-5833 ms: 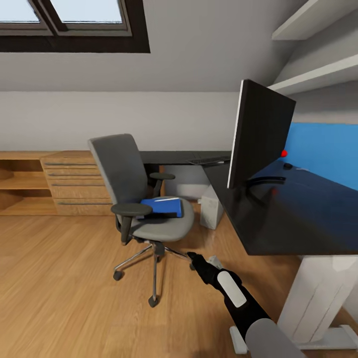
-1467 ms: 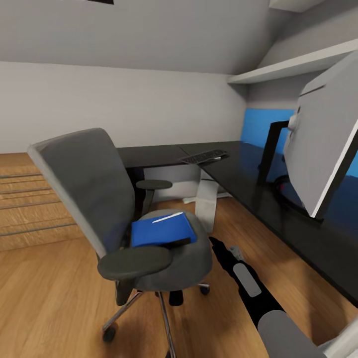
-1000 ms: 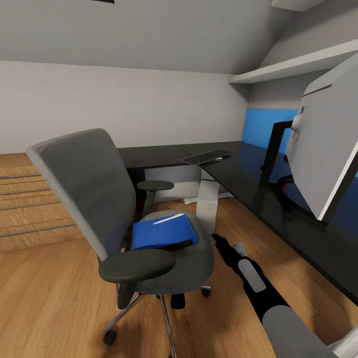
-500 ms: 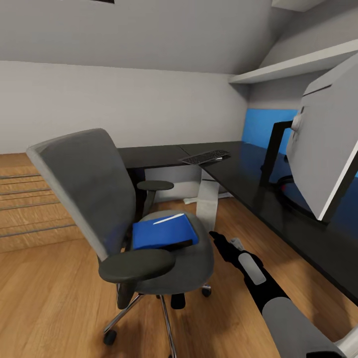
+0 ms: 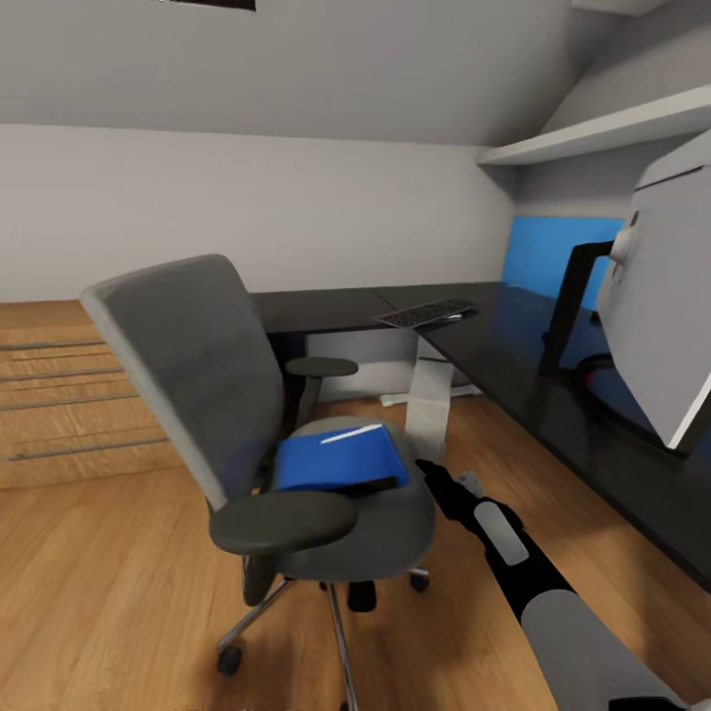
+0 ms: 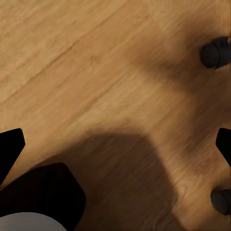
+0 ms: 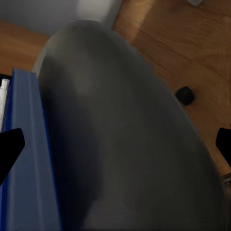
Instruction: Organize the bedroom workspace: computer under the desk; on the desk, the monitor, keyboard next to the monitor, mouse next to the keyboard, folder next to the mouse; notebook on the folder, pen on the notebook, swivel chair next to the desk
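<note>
Grey swivel chair (image 5: 296, 464) stands on the wood floor (image 5: 89, 592), just beside the black L-shaped bench (image 5: 533, 375). On its seat: a blue folder (image 5: 341, 459) with a white pen (image 5: 346, 434) on top; a dark edge under the folder, cannot tell what it is. No readable writing or brand on any of them.

Keyboard (image 5: 427, 314) sits on the bench near the corner. Monitor (image 5: 662, 306) stands on the bench at the far right, grey back facing this way, black stand (image 5: 573, 306) at its left. White computer tower (image 5: 432, 410) on the floor under the bench. Blue panel (image 5: 553, 252) on the wall behind, wooden drawers (image 5: 69, 395) at left.

Right hand (image 5: 427, 469) reaches toward the seat's right edge, close to the folder, not touching. In the right wrist view the seat (image 7: 125, 144) and folder edge (image 7: 26, 159) are right ahead, fingertips wide apart, nothing held.

Left hand (image 6: 115, 149) also spread, nothing between; below it floor and 2 chair casters (image 6: 215, 52).
</note>
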{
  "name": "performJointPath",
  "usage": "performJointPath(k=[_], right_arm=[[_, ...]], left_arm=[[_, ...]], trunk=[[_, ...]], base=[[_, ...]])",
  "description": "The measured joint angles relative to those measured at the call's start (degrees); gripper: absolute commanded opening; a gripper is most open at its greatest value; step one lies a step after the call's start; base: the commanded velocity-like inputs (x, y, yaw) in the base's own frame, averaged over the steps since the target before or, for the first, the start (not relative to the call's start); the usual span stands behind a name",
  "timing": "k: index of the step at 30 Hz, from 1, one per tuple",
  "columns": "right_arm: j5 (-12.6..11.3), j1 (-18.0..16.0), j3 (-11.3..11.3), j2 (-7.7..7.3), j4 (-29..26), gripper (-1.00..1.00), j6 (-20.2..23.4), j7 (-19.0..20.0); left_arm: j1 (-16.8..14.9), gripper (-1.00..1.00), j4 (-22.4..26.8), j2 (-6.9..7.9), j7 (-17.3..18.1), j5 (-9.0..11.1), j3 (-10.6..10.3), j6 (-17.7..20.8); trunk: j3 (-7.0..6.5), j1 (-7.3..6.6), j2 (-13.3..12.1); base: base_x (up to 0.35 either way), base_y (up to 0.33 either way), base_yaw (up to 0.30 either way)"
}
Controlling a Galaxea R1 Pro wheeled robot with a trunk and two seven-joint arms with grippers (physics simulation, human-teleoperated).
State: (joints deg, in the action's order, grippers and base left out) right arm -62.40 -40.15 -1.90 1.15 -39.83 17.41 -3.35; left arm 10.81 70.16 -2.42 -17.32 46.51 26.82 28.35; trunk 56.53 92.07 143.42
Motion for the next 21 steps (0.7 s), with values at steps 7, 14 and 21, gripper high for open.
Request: performJointPath(k=[7, 14, 21], right_arm=[[0.0, 0.0, 0.0, -0.03, 0.0, 1.00, 0.1, 0.1], [0.3, 0.0, 0.1, -0.04, 0.0, 1.00, 0.0, 0.1], [0.6, 0.0, 0.1, -0.05, 0.0, 1.00, 0.0, 0.1]], left_arm=[[-0.1, 1.00, -0.5, 0.00, 0.0, 0.0, 0.0, 0.0], [-0.1, 1.00, -0.6, 0.00, 0.0, 0.0, 0.0, 0.0], [-0.1, 1.00, -0.6, 0.00, 0.0, 0.0, 0.0, 0.0]], trunk=[[0.00, 0.00, 0.0], [0.00, 0.00, 0.0], [0.00, 0.00, 0.0]], base=[[0.000, 0.000, 0.273], [0.000, 0.000, 0.276], [0.000, 0.000, 0.277]])
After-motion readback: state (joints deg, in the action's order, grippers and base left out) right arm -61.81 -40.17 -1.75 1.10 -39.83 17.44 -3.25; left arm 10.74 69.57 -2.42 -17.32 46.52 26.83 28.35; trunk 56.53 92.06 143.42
